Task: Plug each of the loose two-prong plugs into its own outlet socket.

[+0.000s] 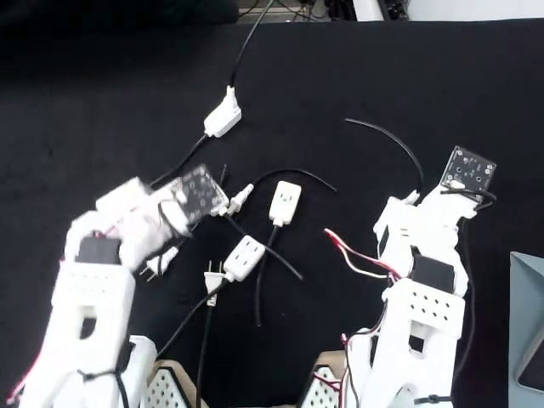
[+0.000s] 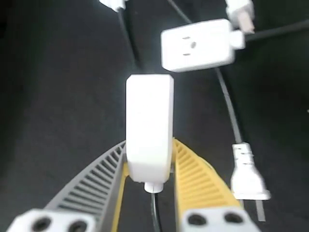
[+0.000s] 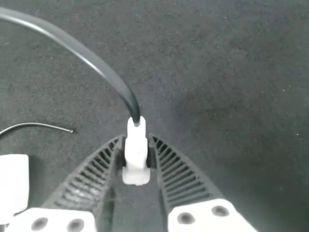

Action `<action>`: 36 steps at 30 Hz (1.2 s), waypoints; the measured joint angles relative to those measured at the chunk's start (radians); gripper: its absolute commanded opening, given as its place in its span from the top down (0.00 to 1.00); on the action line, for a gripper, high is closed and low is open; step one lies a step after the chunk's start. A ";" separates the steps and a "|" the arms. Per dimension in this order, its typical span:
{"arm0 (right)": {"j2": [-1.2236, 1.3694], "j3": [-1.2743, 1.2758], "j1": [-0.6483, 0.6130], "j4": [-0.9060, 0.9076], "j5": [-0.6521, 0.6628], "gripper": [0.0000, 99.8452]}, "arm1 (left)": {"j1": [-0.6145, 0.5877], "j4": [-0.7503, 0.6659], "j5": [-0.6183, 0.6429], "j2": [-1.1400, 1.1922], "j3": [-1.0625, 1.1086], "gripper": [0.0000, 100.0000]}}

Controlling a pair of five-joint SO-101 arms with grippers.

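Your table [image 1: 102, 85] is draped in matt black cloth, evenly lit from above. Beyond its far edge you see a pale surface [image 1: 476, 8] and a tangle of dark cables [image 1: 297, 10]. A grey container [image 1: 529, 323] stands at the high view's right edge

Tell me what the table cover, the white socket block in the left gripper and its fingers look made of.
The table cover: seemingly black felt-like cloth, matte, flecked with pale lint. The white socket block: likely moulded plastic, smooth, soft sheen, rounded edges. The fingers: probably printed plastic, matte, with an open ribbed lattice; one yellow, one grey.
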 measured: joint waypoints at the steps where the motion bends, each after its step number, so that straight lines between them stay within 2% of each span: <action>1: 0.000 0.000 0.000 0.000 0.000 0.99 | 0.003 -0.005 0.012 -0.037 0.043 0.82; 8: 0.000 0.000 0.000 0.000 0.000 0.99 | 0.017 -0.009 0.107 -0.219 0.235 0.79; 15: 0.000 0.000 -0.025 0.000 0.000 0.99 | 0.037 0.133 0.123 -0.262 0.203 0.77; 24: 0.000 0.006 -0.044 0.028 0.000 0.99 | 0.006 0.173 0.296 -0.264 0.094 0.77; 30: 0.000 -0.112 -0.239 0.212 0.052 0.99 | -0.115 0.173 0.519 -0.264 0.078 0.77; 36: 0.000 -0.212 -0.509 0.259 0.052 0.99 | -0.276 0.173 0.681 -0.264 0.077 0.77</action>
